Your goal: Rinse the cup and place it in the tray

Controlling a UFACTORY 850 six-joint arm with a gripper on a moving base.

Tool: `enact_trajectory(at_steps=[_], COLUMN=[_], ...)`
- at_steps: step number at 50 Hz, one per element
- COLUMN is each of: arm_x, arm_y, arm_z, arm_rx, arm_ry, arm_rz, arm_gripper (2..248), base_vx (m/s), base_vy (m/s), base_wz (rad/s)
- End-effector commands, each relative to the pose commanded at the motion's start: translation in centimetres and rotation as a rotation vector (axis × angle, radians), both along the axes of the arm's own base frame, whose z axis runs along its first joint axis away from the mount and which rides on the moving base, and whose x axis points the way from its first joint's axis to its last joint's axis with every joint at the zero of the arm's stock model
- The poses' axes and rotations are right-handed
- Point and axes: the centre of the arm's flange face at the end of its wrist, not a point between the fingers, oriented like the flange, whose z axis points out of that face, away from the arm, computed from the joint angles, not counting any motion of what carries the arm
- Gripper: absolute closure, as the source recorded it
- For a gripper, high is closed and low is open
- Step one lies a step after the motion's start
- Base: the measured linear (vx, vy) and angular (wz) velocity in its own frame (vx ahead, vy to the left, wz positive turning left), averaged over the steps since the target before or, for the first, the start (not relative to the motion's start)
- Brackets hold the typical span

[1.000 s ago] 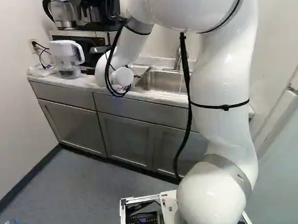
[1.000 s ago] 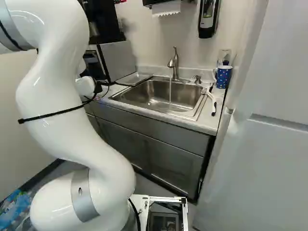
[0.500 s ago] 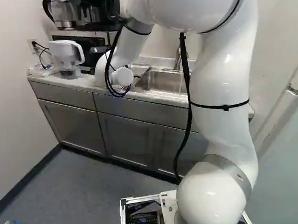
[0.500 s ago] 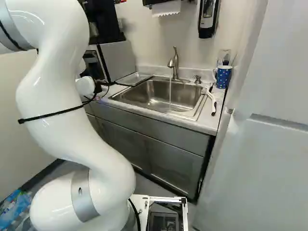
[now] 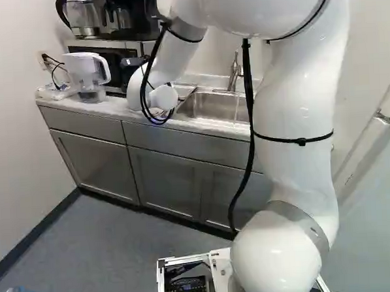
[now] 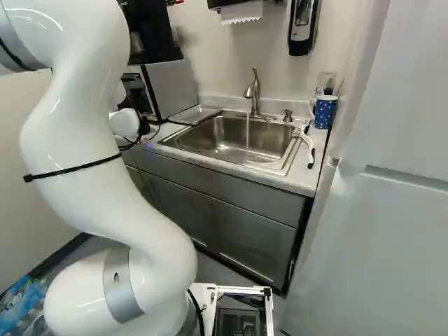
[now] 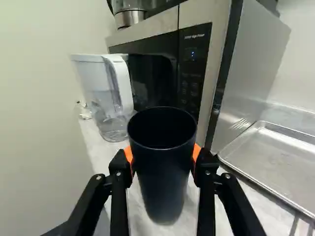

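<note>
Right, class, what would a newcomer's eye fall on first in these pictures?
Probably the big white arm, filling much of both base views. In the wrist view, it's the dark cup gripped between the orange pads of the hand, before the microwave. Water running from the tap into the metal sink also stands out.

The arm has shifted slightly rightward in the left base view, its wrist apparently too.

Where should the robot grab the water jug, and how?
I'd grip the water jug by its handle, coming from the sink's side. The jug stands upright and its slim handle sticks out that way. First the claw must put down the black cup.
</note>
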Motion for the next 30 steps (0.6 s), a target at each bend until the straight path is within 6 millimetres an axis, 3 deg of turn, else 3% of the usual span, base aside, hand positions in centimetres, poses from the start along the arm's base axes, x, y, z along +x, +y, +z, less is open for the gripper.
enact_trajectory(at_steps=[30], arm_x=[-0.8], arm_y=[-5.0], arm_z=[3.5], arm_rx=[0.023], arm_ry=[-0.047], arm_rz=[-0.072], arm_gripper=[125], base_vx=[0.0], base_vy=[0.0], base_wz=[0.0])
